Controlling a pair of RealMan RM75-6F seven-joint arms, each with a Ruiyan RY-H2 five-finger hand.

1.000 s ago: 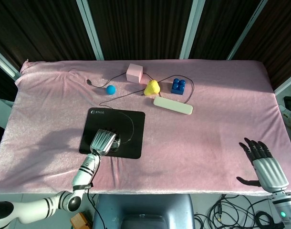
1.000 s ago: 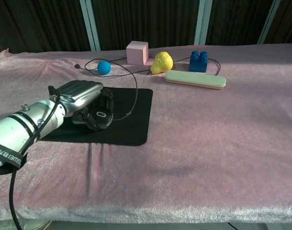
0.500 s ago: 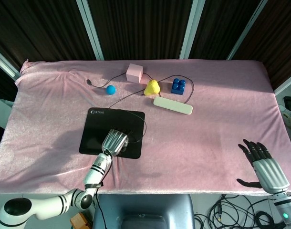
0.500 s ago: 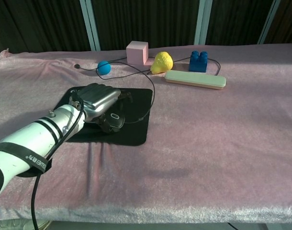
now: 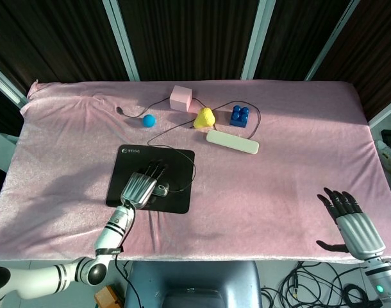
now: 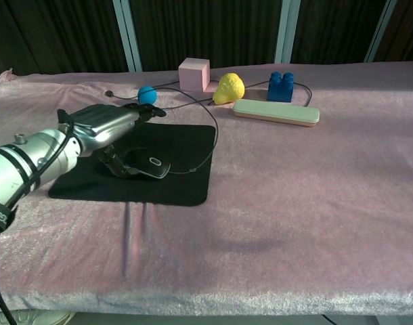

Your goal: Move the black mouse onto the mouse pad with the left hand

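The black mouse (image 5: pixel 161 190) (image 6: pixel 149 164) lies on the black mouse pad (image 5: pixel 129 162) (image 6: pixel 187 184), near its front right part. Its thin cable (image 5: pixel 188 168) loops off the pad toward the back of the table. My left hand (image 5: pixel 140 185) (image 6: pixel 103 126) hovers just above and to the left of the mouse with its fingers stretched out and apart, holding nothing. Its thumb hangs down beside the mouse's left side. My right hand (image 5: pixel 350 221) hovers far off at the table's front right corner, fingers spread and empty.
Along the back stand a pink cube (image 5: pixel 181 98), a blue ball (image 5: pixel 148 120), a yellow pear-shaped toy (image 5: pixel 204 117), a blue brick (image 5: pixel 240 115) and a long white case (image 5: pixel 232 142). The pink cloth (image 5: pixel 279 173) covers the whole table.
My left hand gripped the mouse and slid it right across the pad. Now it has let go, its fingers have straightened, and it has drawn back to the left.
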